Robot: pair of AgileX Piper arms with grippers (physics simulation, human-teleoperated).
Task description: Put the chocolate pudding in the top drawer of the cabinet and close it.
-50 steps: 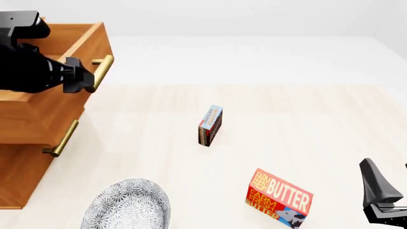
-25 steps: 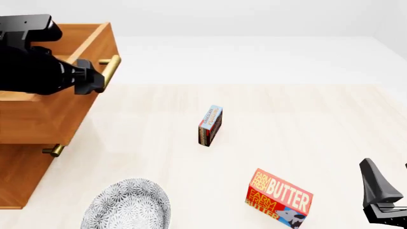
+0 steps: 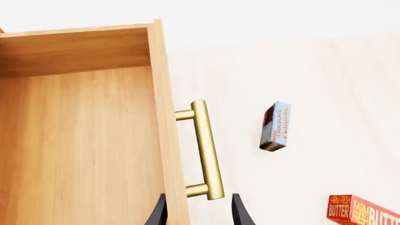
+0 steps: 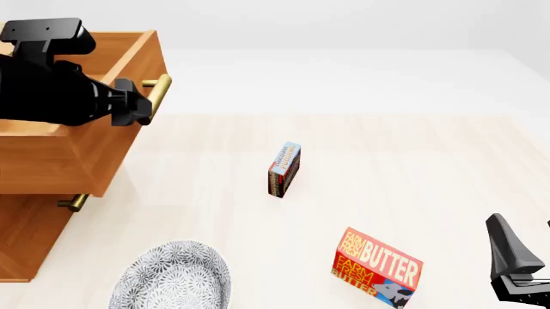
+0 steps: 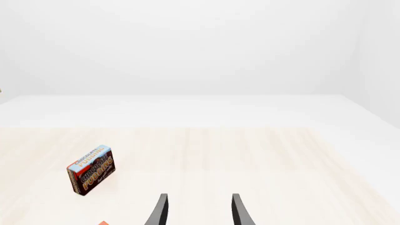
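Observation:
The chocolate pudding stands on its edge mid-table, also in the left wrist view and the right wrist view. At the left, the cabinet has its top drawer pulled out, and its inside looks bare. My left gripper is at the drawer's brass handle. Its open fingers straddle the handle's near end and the drawer front. My right gripper hangs open and holds nothing at the near right, far from the pudding; its fingers point across the table.
A red-and-yellow butter box lies near the front, right of centre, with its corner in the left wrist view. A patterned grey bowl sits at the front left. The lower drawer's handle peeks out under the top drawer.
The top drawer has slid further out to the right with my left gripper at its handle, and it now covers most of the lower handle. The right arm and the boxes have stayed still.

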